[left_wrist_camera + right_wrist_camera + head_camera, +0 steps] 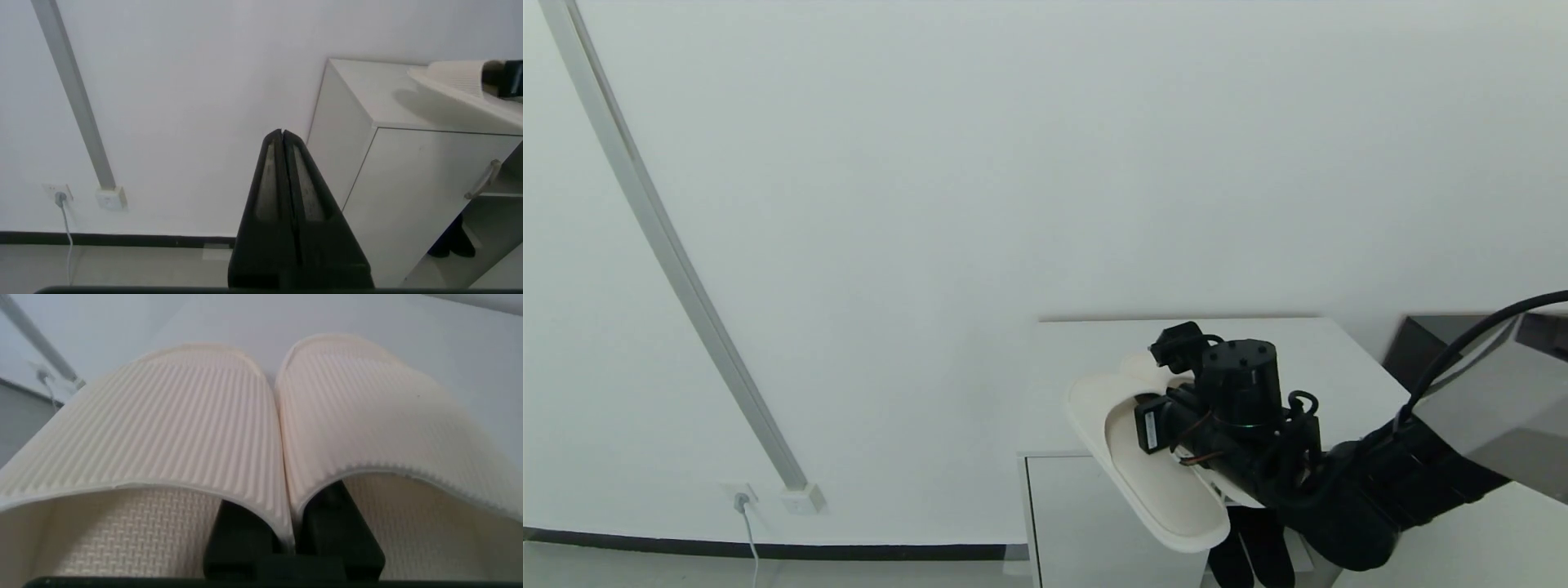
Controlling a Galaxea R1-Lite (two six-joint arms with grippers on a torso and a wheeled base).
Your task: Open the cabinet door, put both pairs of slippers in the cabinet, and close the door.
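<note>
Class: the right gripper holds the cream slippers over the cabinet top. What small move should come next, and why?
Probably draw the cream slippers forward and down, off the cabinet top. The right gripper is shut on the pair, which already overhangs the front edge, and the pair belongs inside the cabinet below, not on top.

A white cabinet (1054, 367) stands at the lower right of the head view. The cream slippers (1168, 490) overhang its top's front edge; whether they touch it is unclear. The dark slippers (1252, 555) lie lower down at its front.
</note>
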